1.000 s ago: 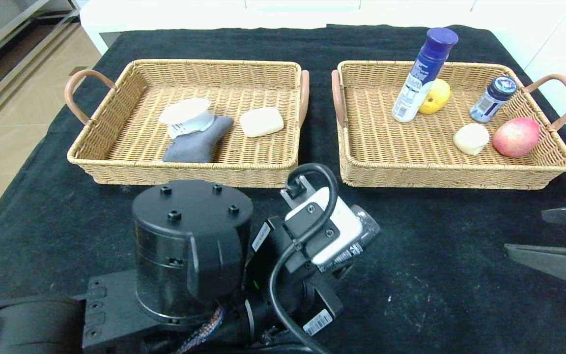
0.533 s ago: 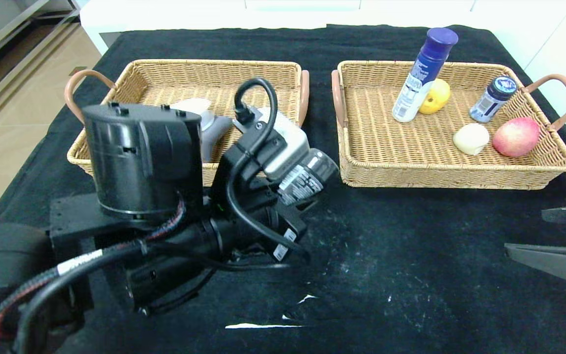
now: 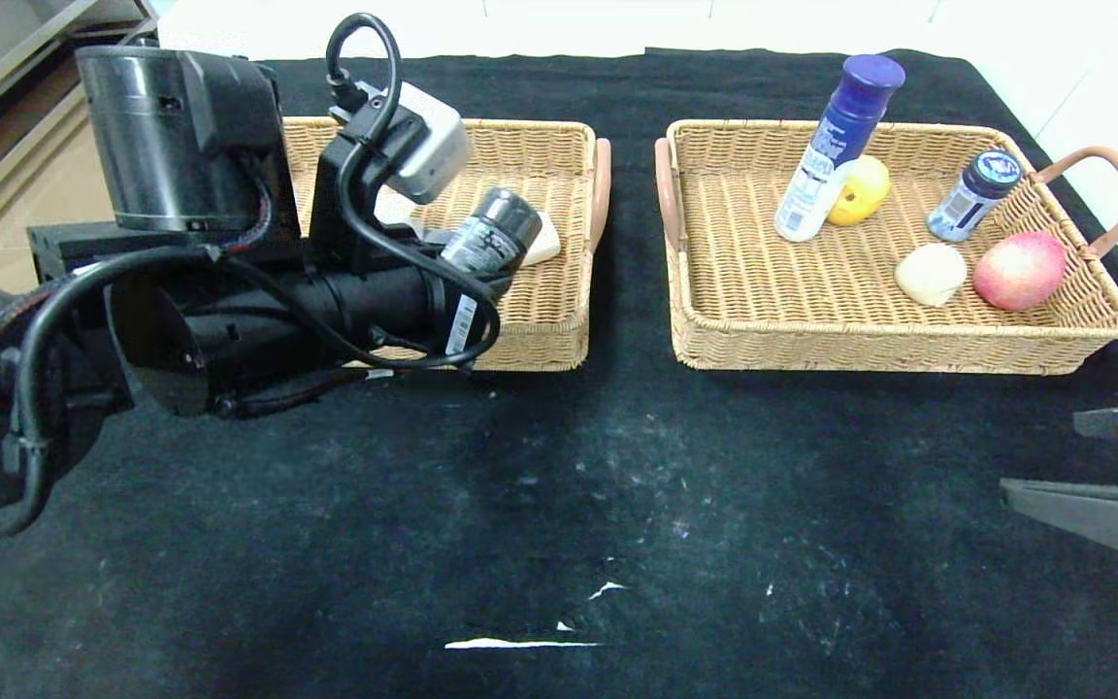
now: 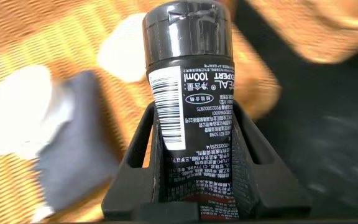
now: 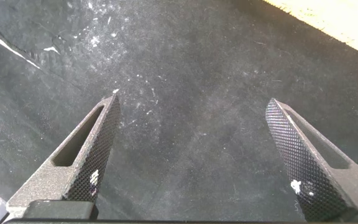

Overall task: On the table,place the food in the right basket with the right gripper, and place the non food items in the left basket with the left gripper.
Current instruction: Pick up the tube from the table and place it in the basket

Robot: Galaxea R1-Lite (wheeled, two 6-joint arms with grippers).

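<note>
My left gripper (image 3: 470, 254) is shut on the black squeeze tube (image 3: 493, 231) and holds it above the left basket (image 3: 544, 351). In the left wrist view the tube (image 4: 191, 93) stands between the fingers (image 4: 143, 134), over the folded grey cloth (image 4: 73, 146) and the white roll (image 4: 14, 115). The right basket (image 3: 811, 342) holds the white bottle with blue cap (image 3: 833, 150), the yellow fruit (image 3: 867, 187) and the cream bun (image 3: 930, 274). My right gripper (image 3: 1088, 454) is open and empty over the table (image 3: 617, 466) at the front right; the right wrist view (image 5: 194, 106) shows only cloth between its fingers.
A cream soap bar (image 3: 547, 248) lies in the left basket, half hidden by my left arm. A red apple (image 3: 1018, 270) and a small dark-capped jar (image 3: 974, 194) are in the right basket. White scraps (image 3: 520, 642) lie on the cloth near the front.
My left arm has risen from the front of the table and swung back and left, carrying the tube over the left basket. The right arm has not moved.
</note>
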